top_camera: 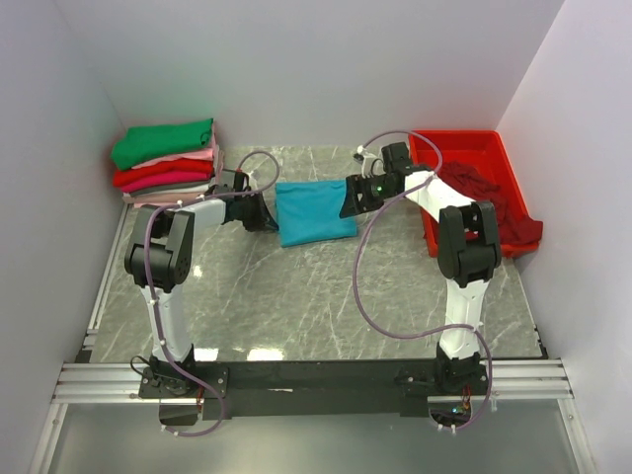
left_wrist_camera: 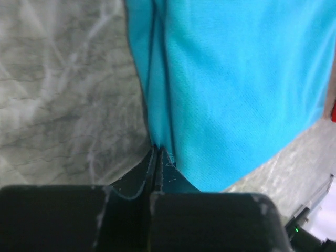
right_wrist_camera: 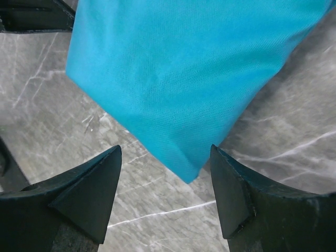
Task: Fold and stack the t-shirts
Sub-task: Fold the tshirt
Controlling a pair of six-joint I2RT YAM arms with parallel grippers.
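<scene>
Left end effector (left_wrist_camera: 157, 153) is pinched shut on the edge of the folded teal t-shirt (top_camera: 314, 211), mid-worktop toward the far edge, while the right end effector (right_wrist_camera: 165, 194) gapes empty astride its corner; stacking it probably needs that one closed first.

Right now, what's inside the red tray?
A crumpled maroon shirt lies in the tray, draping over its near right corner. Anything beneath it is hidden.

Grey marble table (top_camera: 316, 296), white walls (top_camera: 326, 69)

Dark maroon t-shirt (top_camera: 513, 222) partly behind the right arm (top_camera: 464, 237), its shape unclear.
</scene>
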